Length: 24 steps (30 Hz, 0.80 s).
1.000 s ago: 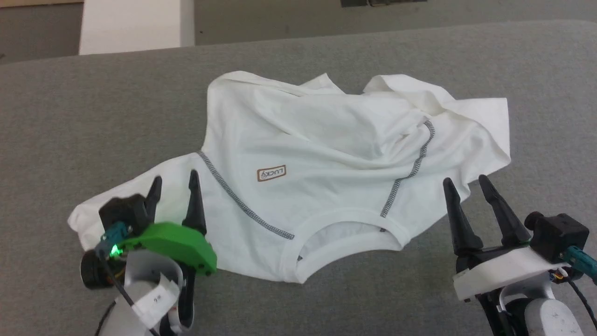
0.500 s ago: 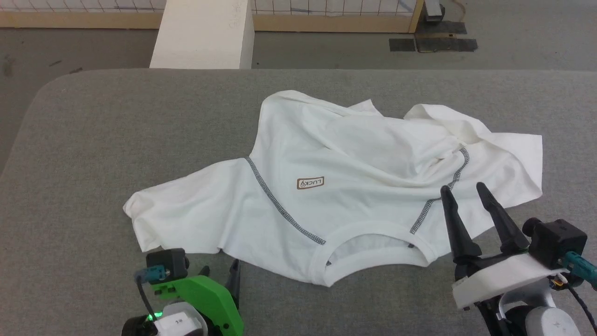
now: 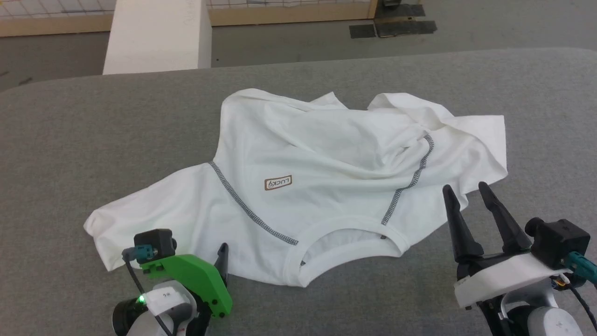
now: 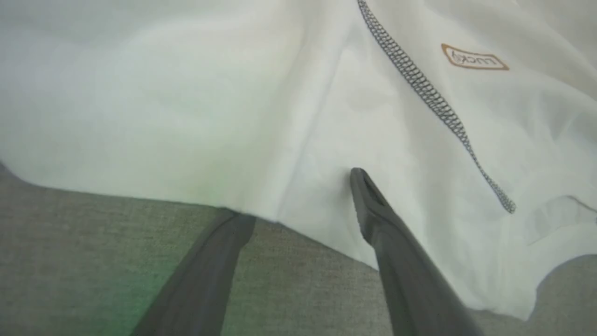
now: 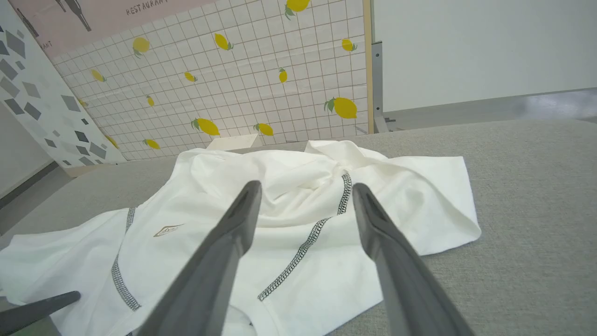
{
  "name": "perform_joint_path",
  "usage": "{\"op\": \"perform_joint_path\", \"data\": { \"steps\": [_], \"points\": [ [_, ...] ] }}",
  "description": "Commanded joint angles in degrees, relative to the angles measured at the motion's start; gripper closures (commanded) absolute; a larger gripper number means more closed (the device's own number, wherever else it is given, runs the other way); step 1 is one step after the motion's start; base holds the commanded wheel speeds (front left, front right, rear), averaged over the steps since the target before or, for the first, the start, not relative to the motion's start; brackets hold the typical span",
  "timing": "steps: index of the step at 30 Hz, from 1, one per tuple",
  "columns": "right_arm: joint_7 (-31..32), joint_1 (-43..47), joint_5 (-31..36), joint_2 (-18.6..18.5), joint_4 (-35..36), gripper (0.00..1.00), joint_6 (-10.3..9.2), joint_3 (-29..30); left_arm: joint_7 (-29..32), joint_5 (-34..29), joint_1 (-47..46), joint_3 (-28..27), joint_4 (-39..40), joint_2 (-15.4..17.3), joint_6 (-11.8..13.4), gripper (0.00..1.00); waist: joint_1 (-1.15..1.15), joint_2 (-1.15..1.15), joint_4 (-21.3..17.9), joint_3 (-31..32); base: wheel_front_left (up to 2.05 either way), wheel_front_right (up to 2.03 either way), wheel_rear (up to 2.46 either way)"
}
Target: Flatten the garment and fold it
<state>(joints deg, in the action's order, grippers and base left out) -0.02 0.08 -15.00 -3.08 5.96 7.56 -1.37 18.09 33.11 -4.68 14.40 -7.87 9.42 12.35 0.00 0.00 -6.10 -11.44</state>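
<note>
Garment (image 3: 326, 177) lies crumpled mid-frame on the grey table (image 3: 93, 140), bunched at upper right. Left gripper (image 4: 298, 196), lower left, is spread astride the hem, nothing clamped. Right gripper (image 3: 465, 186), lower right, is spread and empty. Risk: closing on one thin layer, so the fabric slips or drags into new creases.

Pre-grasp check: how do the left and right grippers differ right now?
Left gripper straddles the T-shirt edge, one finger seemingly under the cloth and one on top; right gripper has nothing between its fingers, poised by the crumpled sleeve. Left gripper's housing is green; right gripper's is white. Both are open, with long dark fingers.
</note>
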Motion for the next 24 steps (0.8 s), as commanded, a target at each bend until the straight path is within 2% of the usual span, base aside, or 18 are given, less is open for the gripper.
{"op": "perform_joint_path", "data": {
  "steps": [1, 2, 6, 12, 17, 24],
  "points": [
    [0.0, 0.7, 0.1, 0.2, 0.2, 0.0, -0.08, 0.2, 1.3, 0.4, 0.3, 1.1, -1.6, -0.2, -0.7, 0.75, 0.0, 0.0, -0.9, -0.5, 0.0, 0.0, 0.0],
    [0.2, 0.8, 0.1, 0.2, 0.0, 0.0, -0.08, 0.4, 1.2, 0.5, 0.3, 1.2, -1.5, -0.2, -0.9, 1.0, 0.0, 0.0, -1.0, -0.5, 0.0, 0.0, 0.0],
    [3.1, 1.8, -0.9, 0.2, -1.9, 0.0, -0.08, 2.5, -0.2, 0.4, 0.6, 1.1, -0.9, -0.1, -1.3, 1.0, 0.0, 0.0, -0.5, -0.3, 0.0, 0.0, 0.0],
    [11.4, 2.1, -4.4, 0.2, -7.0, 0.0, -0.08, 6.4, -1.2, 0.1, 1.0, 1.1, 0.4, 0.3, -1.2, 1.0, 0.0, 0.0, 1.6, 0.2, 0.0, 0.0, 0.0],
    [16.6, -1.8, -8.4, 0.2, -11.9, 0.0, -0.08, 9.6, -2.1, 0.5, 0.8, 1.5, 1.3, 0.2, -2.2, 1.0, 0.0, 0.0, 3.0, -0.4, 0.0, 0.0, 0.0],
    [24.3, -9.5, -7.8, 0.2, -21.6, 0.0, -0.08, 12.8, -2.4, 0.5, 0.0, 2.1, 1.7, 0.1, -2.8, 1.0, 0.0, 0.0, 4.1, -1.9, 0.0, 0.0, 0.0]
  ]
}}
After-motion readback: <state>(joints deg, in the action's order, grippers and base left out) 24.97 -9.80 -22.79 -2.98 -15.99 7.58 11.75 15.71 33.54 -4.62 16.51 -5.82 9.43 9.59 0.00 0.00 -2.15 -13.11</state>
